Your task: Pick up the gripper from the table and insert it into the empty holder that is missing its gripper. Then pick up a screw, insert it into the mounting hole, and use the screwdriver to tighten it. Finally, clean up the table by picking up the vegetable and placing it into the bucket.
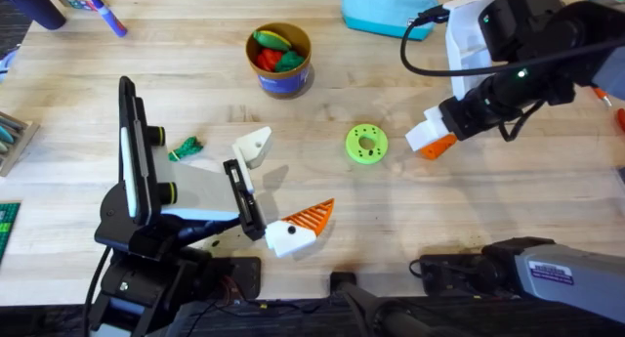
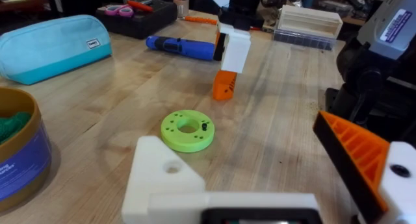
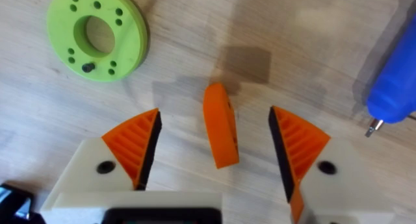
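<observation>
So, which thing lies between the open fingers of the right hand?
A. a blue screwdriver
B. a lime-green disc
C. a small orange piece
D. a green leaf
C: the right wrist view shows a small orange piece on the table, in the gap between the right hand's two orange pads.

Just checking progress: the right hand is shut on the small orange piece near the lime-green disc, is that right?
Not quite. The right hand is open, with a finger on either side of the small orange piece and a gap to each, as the right wrist view shows. The piece is near the lime-green disc.
</observation>
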Robot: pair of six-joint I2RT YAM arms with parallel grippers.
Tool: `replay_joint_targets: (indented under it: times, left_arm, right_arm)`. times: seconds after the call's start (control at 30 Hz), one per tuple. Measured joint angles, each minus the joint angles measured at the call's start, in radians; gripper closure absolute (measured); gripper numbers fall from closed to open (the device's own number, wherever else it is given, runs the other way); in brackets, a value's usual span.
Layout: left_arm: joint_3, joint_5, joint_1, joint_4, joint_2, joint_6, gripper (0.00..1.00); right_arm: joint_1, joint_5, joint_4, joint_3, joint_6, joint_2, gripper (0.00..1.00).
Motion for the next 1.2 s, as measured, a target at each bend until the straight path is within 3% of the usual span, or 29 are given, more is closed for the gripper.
replay_joint_targets:
  times: [0.4,0.93,1.2]
  left_arm:
    - [0.0,-0.033,0.0,0.003,0.0,0.0,0.014]
    - [0.0,-0.043,0.0,0.003,0.0,0.0,0.014]
    - [0.0,-0.043,0.0,0.003,0.0,0.0,0.014]
  right_arm:
    - [0.006,0.0,-0.046,0.0,-0.007,0.006,0.052]
    - [0.006,0.019,-0.034,0.0,-0.169,0.006,0.052]
    - [0.006,0.021,-0.105,0.0,-0.229,0.006,0.069]
